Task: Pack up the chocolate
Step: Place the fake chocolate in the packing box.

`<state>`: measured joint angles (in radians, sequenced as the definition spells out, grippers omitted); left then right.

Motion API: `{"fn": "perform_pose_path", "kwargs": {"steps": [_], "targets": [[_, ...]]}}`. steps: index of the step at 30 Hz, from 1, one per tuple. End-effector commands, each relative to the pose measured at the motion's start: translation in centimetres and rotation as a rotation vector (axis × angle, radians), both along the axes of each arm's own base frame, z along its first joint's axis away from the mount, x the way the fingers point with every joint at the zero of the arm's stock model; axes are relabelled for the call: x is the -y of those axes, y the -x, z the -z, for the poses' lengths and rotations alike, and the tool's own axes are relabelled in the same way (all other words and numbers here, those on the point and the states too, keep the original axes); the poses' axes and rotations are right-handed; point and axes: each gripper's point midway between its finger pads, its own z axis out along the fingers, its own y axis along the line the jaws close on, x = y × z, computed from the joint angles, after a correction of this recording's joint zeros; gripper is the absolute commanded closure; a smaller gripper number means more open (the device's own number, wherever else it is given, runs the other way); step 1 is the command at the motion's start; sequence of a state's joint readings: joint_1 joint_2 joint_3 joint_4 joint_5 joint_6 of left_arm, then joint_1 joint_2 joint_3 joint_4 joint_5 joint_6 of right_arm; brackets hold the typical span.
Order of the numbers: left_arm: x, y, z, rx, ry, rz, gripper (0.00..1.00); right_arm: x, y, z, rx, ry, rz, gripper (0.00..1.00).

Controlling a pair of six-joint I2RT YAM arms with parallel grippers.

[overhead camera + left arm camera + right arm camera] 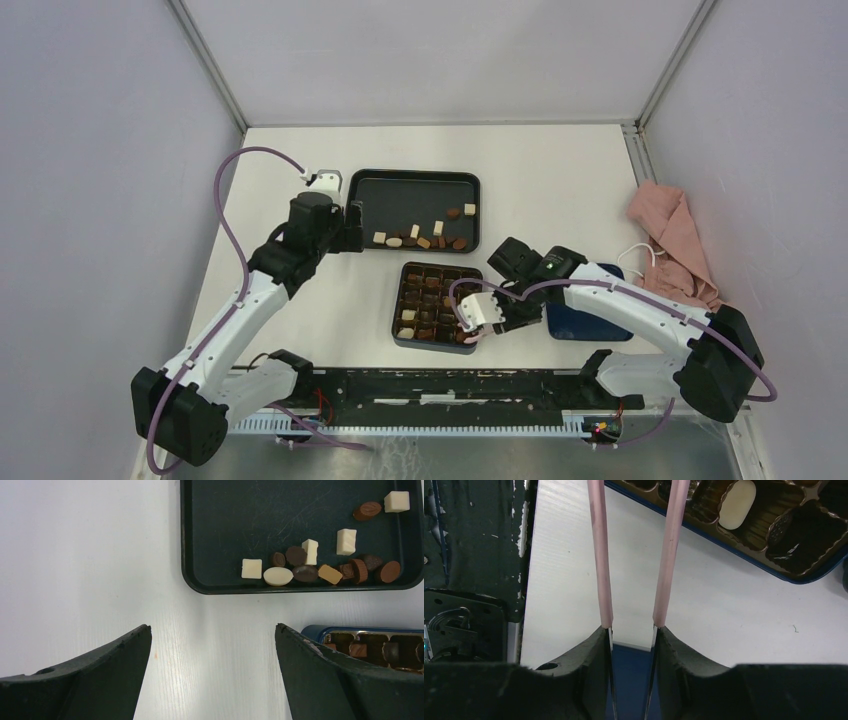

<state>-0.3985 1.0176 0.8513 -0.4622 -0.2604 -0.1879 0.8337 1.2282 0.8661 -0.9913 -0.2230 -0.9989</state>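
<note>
The right gripper (631, 627) is clamped on pink tweezers (600, 555) reaching over the edge of the box (370, 628); the left gripper (212, 627) holds its jaws wide apart, empty, beside the tray. Loose chocolate (305, 573) lies in the tray (240, 520) beyond the box, and tweezers slipping in that grip could twist, knocking packed pieces askew.

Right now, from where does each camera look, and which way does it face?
Top: above and behind the arms, looking down on the table; both arms show.
Left wrist: looks forward past the open left gripper at the tray of loose chocolates.
Right wrist: looks along the tweezers, held in the right gripper, toward the box.
Shared: all three views show the box; top and left wrist share the tray.
</note>
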Motion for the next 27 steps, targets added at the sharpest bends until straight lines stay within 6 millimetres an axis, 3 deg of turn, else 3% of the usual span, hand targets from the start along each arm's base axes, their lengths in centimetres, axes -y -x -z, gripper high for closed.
{"fn": "perform_pose_path", "kwargs": {"steps": [1,7,13,16,22,27], "targets": [[-0.2,-0.5,-0.8,0.035,-0.024,0.022,0.02,-0.7,-0.4,-0.5,0.025,-0.026,-0.004,0.58],[-0.1,-0.5,-0.8,0.035,-0.022,0.025,0.02,-1.3,-0.6,-1.4,0.027,-0.053,-0.003,0.59],[0.6,-0.5,-1.0,0.033,0.004,0.053,0.02,-3.3,-1.3,-4.4,0.01,-0.186,0.03,0.68],[2.5,-0.3,-1.4,0.013,0.076,0.119,0.02,-3.5,-3.4,-5.7,0.004,-0.253,0.103,0.71],[7.8,1.8,-2.1,-0.101,0.322,0.296,0.03,-3.1,-10.7,-8.0,0.069,-0.414,0.369,0.71],[9.0,5.1,1.1,-0.256,0.485,0.252,0.08,-1.6,-15.6,-9.4,0.023,-0.599,0.598,0.71]]}}
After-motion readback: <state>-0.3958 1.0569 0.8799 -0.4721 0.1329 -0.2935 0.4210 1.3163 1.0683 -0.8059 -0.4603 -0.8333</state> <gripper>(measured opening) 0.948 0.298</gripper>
